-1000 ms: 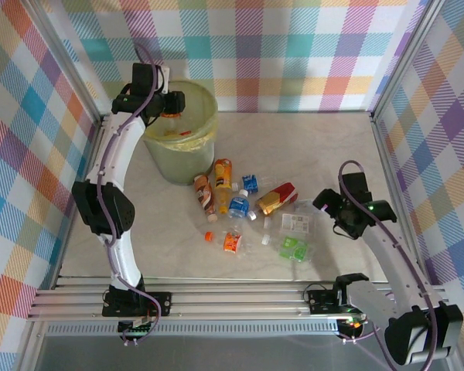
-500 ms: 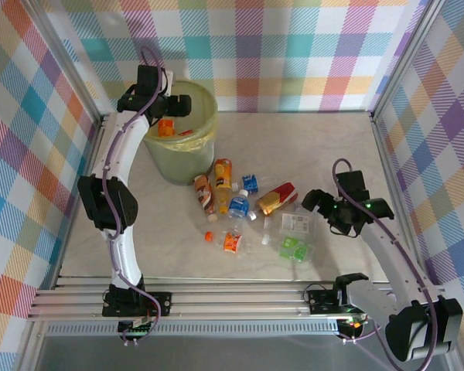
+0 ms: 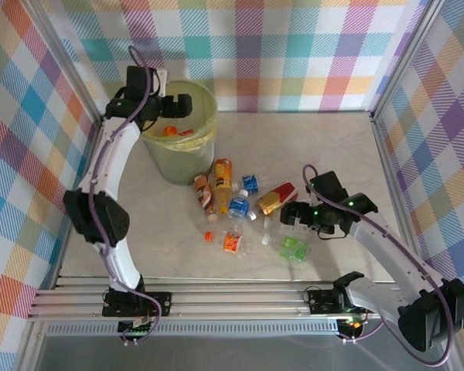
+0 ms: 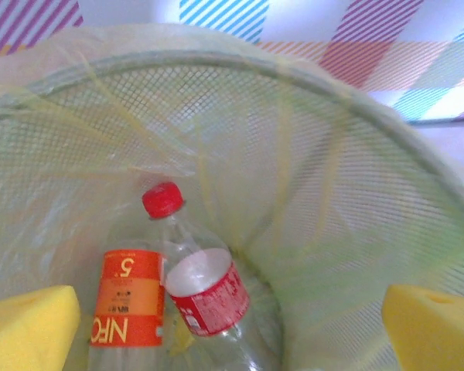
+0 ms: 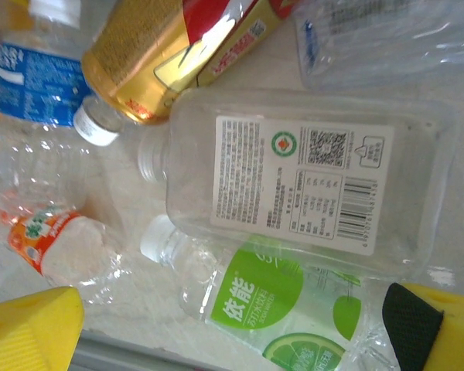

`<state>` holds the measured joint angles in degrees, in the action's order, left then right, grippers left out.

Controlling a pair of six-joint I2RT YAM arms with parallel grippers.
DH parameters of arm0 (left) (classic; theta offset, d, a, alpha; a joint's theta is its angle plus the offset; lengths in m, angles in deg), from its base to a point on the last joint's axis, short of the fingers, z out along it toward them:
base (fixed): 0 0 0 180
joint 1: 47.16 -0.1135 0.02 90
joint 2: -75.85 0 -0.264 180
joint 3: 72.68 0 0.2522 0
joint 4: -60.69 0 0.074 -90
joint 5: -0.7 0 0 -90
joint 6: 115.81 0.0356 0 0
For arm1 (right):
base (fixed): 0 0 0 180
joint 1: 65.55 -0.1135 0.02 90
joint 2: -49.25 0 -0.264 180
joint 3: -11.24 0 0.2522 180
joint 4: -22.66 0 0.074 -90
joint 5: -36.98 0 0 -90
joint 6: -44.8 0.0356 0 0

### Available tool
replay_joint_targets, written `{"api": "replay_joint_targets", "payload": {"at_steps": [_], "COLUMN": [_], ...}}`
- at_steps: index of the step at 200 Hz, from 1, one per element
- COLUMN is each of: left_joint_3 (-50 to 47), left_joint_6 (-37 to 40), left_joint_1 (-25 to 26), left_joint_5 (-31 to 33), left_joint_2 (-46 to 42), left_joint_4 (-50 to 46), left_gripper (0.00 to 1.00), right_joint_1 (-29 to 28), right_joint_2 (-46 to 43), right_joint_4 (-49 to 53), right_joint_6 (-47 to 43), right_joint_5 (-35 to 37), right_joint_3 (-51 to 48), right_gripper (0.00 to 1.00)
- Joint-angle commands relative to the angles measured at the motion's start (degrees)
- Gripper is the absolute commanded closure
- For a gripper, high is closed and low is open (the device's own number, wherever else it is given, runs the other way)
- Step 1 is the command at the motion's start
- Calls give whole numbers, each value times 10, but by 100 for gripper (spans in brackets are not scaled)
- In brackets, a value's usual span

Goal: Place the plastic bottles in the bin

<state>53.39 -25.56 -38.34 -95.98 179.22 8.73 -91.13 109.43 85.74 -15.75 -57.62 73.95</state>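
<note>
The bin (image 3: 187,147) stands at the back left, pale green with a yellow liner. My left gripper (image 3: 175,106) hovers open over its mouth, holding nothing. Two plastic bottles lie inside: an orange-labelled one (image 4: 128,309) and a red-labelled one (image 4: 209,292) with a red cap. Several more bottles lie scattered mid-table. My right gripper (image 3: 292,217) stands open just above a flat clear bottle with a white label (image 5: 301,185) and a green-labelled bottle (image 5: 278,301). Its yellow fingers (image 5: 31,336) straddle the green-labelled one without touching it.
A red-and-gold bottle (image 3: 276,198), an orange one (image 3: 223,180), a brown one (image 3: 203,193), two blue-labelled ones (image 3: 238,206) and a small crushed orange one (image 3: 232,243) lie between the bin and my right gripper. The small crushed one has an orange cap (image 3: 209,236). Metal frame rails edge the table.
My left gripper has opened and the orange-labelled bottle has dropped into the bin. My right arm has swung left over the clear and green-labelled bottles.
</note>
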Motion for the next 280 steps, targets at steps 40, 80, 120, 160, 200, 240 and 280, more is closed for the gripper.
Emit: {"api": "replay_joint_targets", "payload": {"at_steps": [40,80,120,160,200,240,280], "left_joint_3": [-246,-411,-505,-568,-581,-580,-577], "left_joint_6": [-80,-86,-70,-80,-90,-90,-90], "left_joint_1": [25,118,215,264,281,283,283], "left_joint_5": [-65,2,53,68,77,81,87], "left_joint_2": [-236,-361,-428,-458,-456,-449,-443], "left_joint_4": [193,291,334,346,334,338,338], "left_gripper": [0,0,0,0,0,0,0], "right_joint_1": [-45,-59,-61,-61,-66,-81,-112], "right_joint_2": [36,43,43,48,61,64,93], "right_joint_4": [35,27,16,-10,-8,1,20], "right_joint_6": [-25,-11,-8,-10,-10,-6,1], "right_joint_5": [0,5,1,-6,-7,-2,16], "right_joint_3": [6,-19,-43,-61,-66,-62,-44], "right_gripper": [0,0,0,0,0,0,0]}}
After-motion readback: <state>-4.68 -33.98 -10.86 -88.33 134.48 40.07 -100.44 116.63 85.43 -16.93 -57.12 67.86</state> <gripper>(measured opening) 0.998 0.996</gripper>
